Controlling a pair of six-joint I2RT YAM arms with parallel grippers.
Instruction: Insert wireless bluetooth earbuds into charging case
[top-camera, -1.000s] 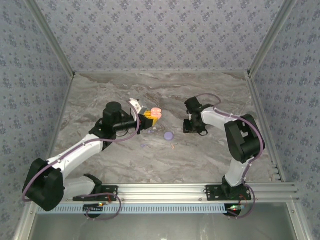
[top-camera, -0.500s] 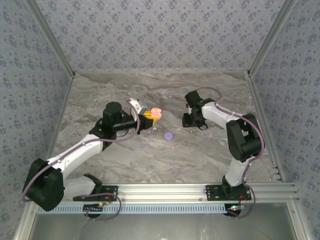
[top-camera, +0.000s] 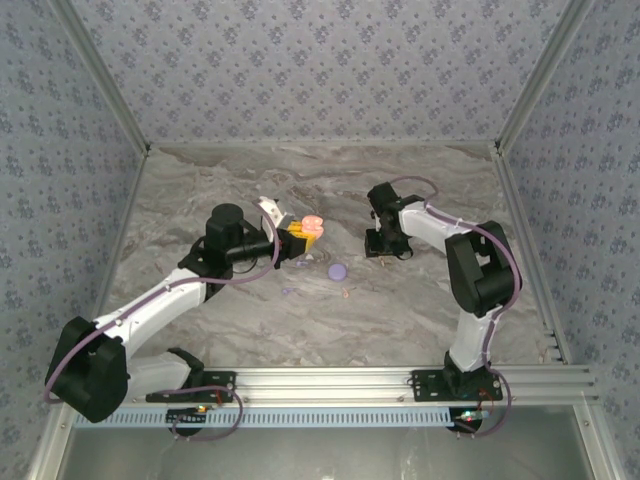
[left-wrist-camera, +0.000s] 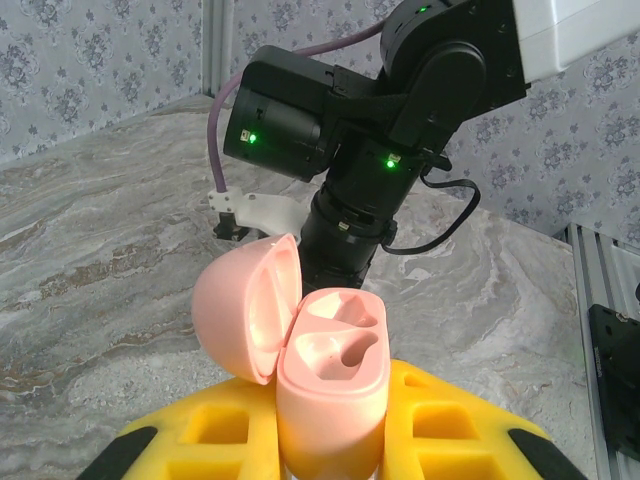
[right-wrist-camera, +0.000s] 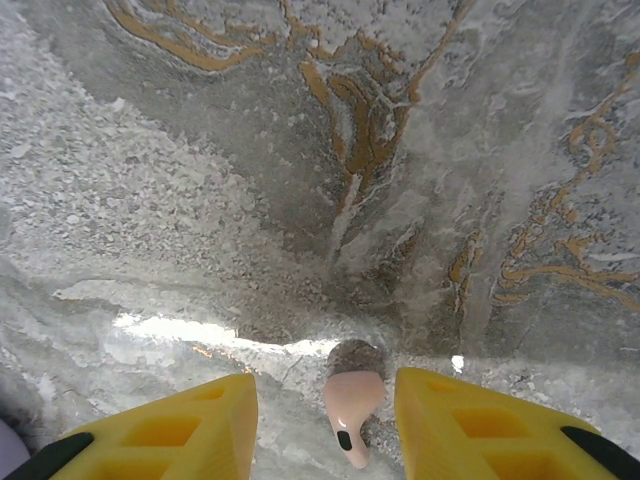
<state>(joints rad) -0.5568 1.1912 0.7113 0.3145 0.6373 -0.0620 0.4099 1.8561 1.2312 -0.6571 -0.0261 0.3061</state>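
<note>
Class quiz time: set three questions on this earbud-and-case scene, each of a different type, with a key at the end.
1. True or false: the lid of the pink charging case held in the left gripper is closed.
2. The pale pink earbud lies: A) inside the case; B) on the table between the right gripper's open fingers; C) in the left gripper.
3. Fill in: both sockets of the case are ____.
Key: 1 false; 2 B; 3 empty.

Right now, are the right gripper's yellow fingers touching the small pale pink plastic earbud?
Apart. Right wrist view shows marble between the pink earbud and both fingers.
</note>
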